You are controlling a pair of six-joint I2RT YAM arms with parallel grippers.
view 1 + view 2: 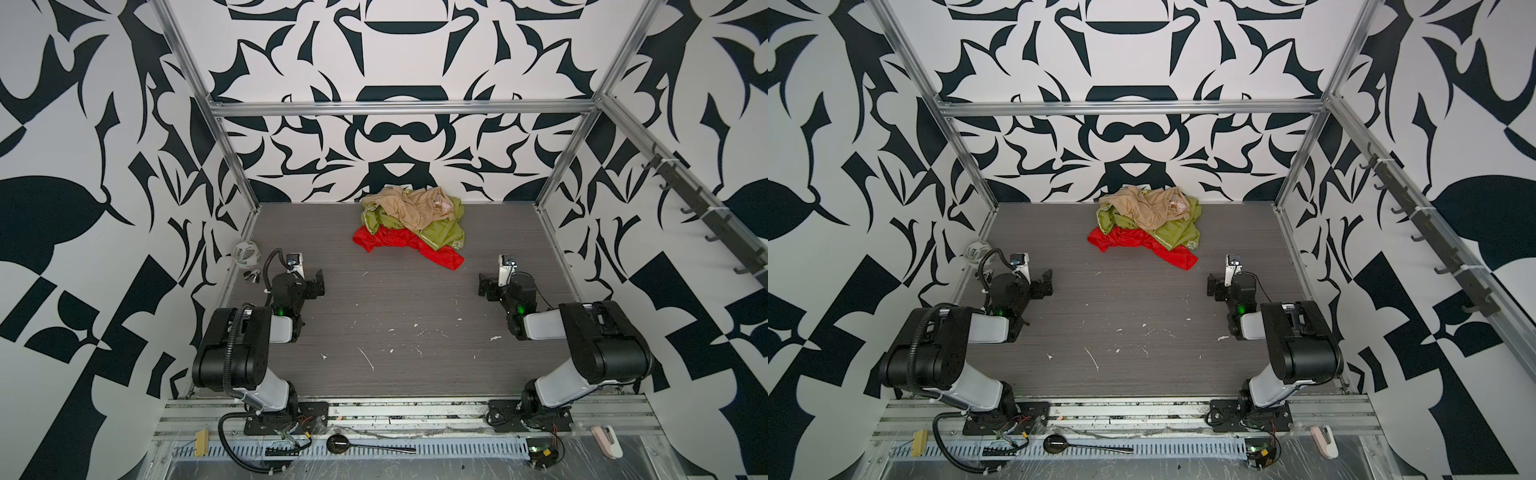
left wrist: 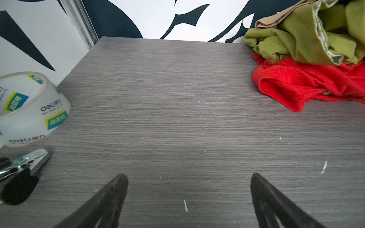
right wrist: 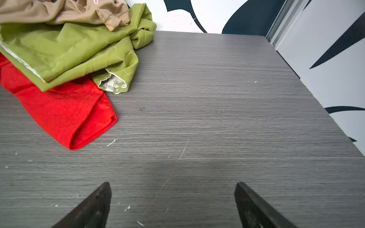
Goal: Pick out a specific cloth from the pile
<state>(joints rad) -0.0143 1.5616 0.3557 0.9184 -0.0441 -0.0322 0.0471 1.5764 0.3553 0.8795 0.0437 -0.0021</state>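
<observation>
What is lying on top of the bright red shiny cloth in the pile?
The olive-green cloth with pale trim lies over its far part, with the beige tan cloth heaped on that. Of the bright red cloth a large near part shows; the rest is covered.

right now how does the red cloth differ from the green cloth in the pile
The red cloth lies at the bottom; the green cloth is heaped over its far part. The red cloth is plain; the green cloth has a pale edge trim. Both are crumpled, and nothing holds them.
</observation>
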